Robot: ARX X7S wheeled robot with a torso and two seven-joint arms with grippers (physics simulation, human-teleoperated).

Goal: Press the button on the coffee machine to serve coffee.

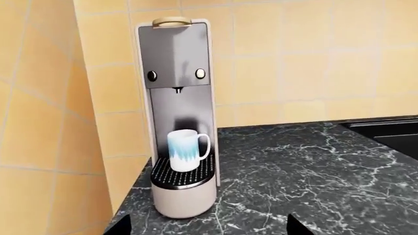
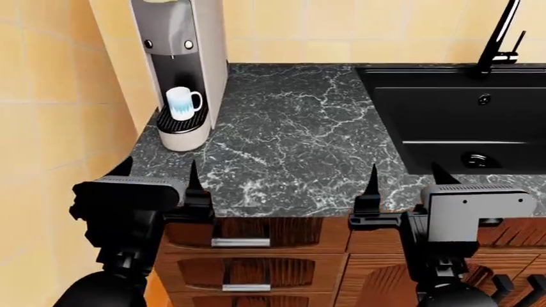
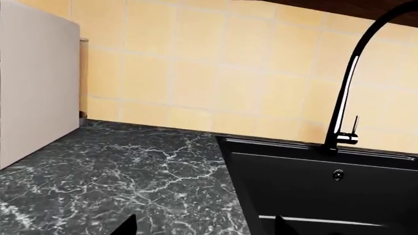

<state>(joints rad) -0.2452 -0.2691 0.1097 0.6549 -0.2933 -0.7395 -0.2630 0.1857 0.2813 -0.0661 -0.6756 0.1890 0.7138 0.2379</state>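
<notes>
Neither button is pressed yet, so the reach comes first. The left tool [image 2: 156,176], its tips spread and holding nothing, sits nearer the coffee machine [image 2: 181,57] and should approach level, then push one tip squarely onto a button [image 1: 199,73] without nudging the mug [image 1: 186,150]. The right tool [image 2: 405,185] is spread and empty too. The machine is a tall, slim grey box standing in the tabletop [image 2: 290,128] corner by the tiled wall, mug on its round drip grille.

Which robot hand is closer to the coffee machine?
Left. The left tool is at the counter edge just before the coffee machine; the right tool is before the sink.
</notes>
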